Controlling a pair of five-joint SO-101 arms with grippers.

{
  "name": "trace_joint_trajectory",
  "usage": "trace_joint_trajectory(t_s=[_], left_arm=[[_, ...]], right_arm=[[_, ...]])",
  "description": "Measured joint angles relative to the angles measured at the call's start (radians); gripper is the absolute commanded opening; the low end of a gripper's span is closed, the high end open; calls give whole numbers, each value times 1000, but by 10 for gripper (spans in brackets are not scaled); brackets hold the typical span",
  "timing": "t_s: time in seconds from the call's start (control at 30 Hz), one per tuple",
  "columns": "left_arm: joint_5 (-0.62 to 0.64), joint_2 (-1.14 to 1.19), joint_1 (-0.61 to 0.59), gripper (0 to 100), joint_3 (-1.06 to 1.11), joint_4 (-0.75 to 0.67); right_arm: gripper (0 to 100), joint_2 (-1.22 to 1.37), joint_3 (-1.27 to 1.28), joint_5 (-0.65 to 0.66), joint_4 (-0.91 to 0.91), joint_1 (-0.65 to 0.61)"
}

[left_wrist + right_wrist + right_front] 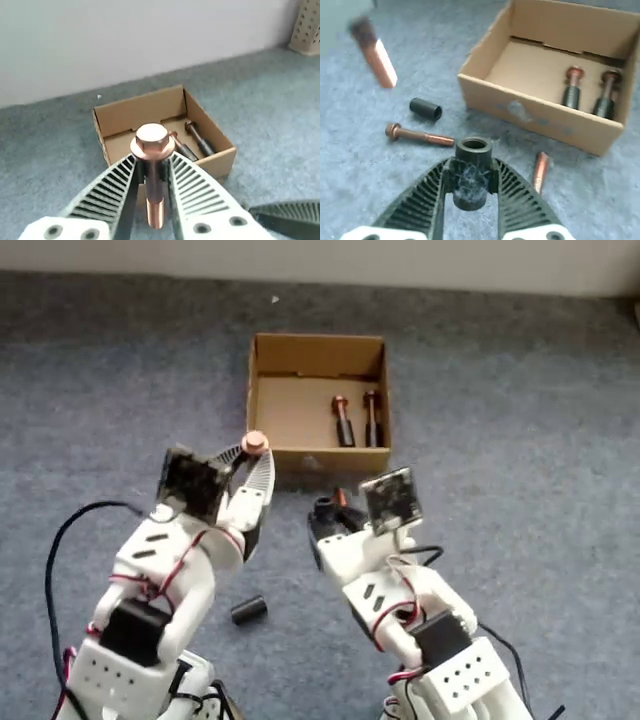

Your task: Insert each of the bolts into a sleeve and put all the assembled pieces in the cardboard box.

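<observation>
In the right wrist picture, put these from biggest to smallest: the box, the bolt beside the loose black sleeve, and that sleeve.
1. cardboard box
2. bolt, longer than the sleeve
3. loose sleeve
The bolt and sleeve lie close together, so nearness hardly matters.

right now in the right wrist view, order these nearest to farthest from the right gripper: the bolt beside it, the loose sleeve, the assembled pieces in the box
1. bolt: lying right beside the right gripper.
2. loose sleeve: farther ahead, outside the box.
3. assembled pieces: farthest, inside the box past its front wall.
</observation>
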Motion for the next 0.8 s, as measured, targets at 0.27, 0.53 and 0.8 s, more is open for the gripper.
trace_joint_trajectory(t_s=[0.27,0.53,0.8], left_arm=[[94,-249,-32,6,78,0],[123,-388,-9,8,141,0],[124,-408,123,8,149,0]], right_arm=[[5,-152,216,109,-219,-26],[5,-382,269,176,-241,-155],[5,-416,269,193,-241,-176]])
